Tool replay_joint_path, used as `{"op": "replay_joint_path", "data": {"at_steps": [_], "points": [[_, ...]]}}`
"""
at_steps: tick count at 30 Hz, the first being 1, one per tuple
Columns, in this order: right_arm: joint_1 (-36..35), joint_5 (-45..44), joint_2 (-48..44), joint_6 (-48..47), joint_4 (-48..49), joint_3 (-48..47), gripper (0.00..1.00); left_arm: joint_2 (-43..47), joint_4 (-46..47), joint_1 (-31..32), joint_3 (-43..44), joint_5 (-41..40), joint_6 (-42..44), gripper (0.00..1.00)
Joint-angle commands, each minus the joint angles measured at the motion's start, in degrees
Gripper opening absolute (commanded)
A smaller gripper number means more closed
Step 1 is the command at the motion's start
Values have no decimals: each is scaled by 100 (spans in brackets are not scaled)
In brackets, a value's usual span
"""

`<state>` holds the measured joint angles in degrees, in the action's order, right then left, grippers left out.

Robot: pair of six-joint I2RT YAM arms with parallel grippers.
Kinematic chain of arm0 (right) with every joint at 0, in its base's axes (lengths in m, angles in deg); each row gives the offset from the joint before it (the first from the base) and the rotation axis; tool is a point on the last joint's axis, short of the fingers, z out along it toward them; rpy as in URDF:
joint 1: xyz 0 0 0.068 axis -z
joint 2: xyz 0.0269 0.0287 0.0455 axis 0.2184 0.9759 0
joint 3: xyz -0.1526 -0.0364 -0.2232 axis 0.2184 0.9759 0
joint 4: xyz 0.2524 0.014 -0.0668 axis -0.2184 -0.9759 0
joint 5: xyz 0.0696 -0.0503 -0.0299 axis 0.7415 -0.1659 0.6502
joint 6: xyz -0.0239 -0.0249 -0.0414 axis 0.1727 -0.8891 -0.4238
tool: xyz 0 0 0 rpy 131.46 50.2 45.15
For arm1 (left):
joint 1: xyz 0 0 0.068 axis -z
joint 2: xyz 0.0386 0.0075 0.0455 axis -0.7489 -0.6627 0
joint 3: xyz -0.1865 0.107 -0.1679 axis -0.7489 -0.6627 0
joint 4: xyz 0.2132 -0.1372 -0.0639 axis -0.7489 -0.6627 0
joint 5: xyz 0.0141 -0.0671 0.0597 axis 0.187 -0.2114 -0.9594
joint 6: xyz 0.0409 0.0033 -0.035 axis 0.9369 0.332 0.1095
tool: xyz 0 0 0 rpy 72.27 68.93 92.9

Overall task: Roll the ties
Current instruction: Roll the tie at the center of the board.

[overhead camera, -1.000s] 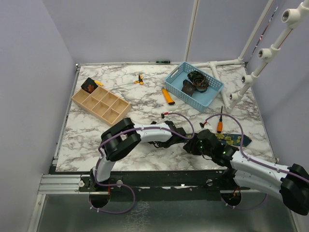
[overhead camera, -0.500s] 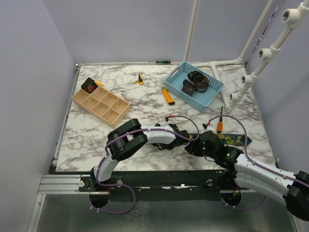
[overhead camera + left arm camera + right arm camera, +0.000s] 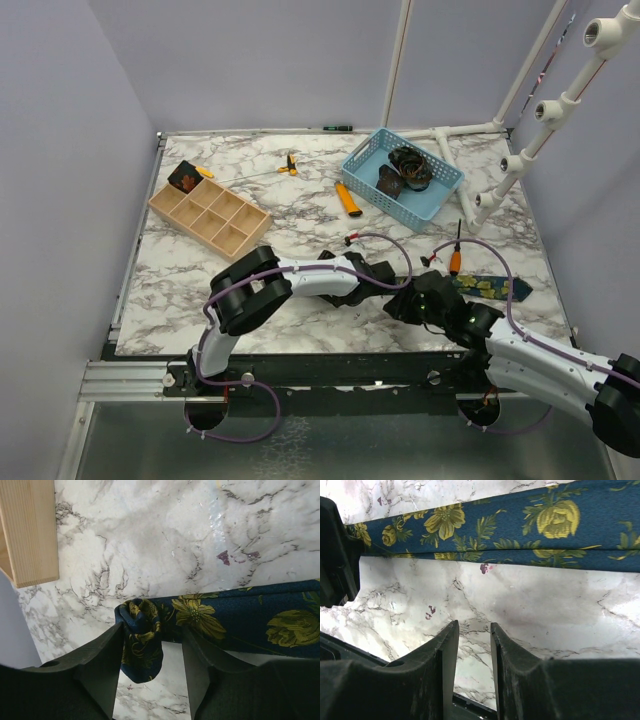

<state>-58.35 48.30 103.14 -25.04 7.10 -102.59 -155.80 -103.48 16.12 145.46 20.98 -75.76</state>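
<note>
I see the navy tie lying on the marble table, near the front edge and toward the right, with its yellow-green flowers facing up. Its narrow end is turned into a small roll, and the left gripper is opening around it. One finger rests against the roll and the other fingertip meets the strip where it leaves the roll. Lower down, a little marble shows between the roll and that second finger. The right gripper hangs over bare marble just at the near side of the strip. Its fingers are partly open, with a clear gap between them, and they grasp nothing. In the top view the two wrists are very close together. An orange-handled screwdriver lies just beside the tie, on its far side. At the far left, a wooden tray holds a dark roll with red-orange marks in its far corner compartment. A blue basket at the far right holds dark bundles I cannot identify.
</note>
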Motion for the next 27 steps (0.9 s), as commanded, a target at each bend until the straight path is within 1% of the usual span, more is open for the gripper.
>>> {"op": "replay_joint_path", "data": {"at_steps": [1,6,13,15,18,20,22,24,27], "points": [[4,-100,-48,99,-189,37,36,346,399,42,-52,474,-61,53],[8,-75,-194,159,-254,32,37,577,413,41,-138,485,-51,58],[4,-24,-307,202,-286,46,38,923,399,42,-181,485,-16,63],[8,24,-313,209,-258,45,39,1077,387,34,-173,470,5,66],[4,94,-322,219,-216,41,41,1285,364,18,-120,504,44,67],[8,143,-314,204,-189,16,45,1420,328,9,-59,547,46,67],[8,286,-270,137,-77,-12,52,1661,305,-12,-72,580,5,67],[12,515,-166,-3,130,-69,60,2082,398,-122,-244,664,-41,67],[-2,900,172,-15,549,-247,64,3019,1092,-597,-832,1167,78,67]]}}
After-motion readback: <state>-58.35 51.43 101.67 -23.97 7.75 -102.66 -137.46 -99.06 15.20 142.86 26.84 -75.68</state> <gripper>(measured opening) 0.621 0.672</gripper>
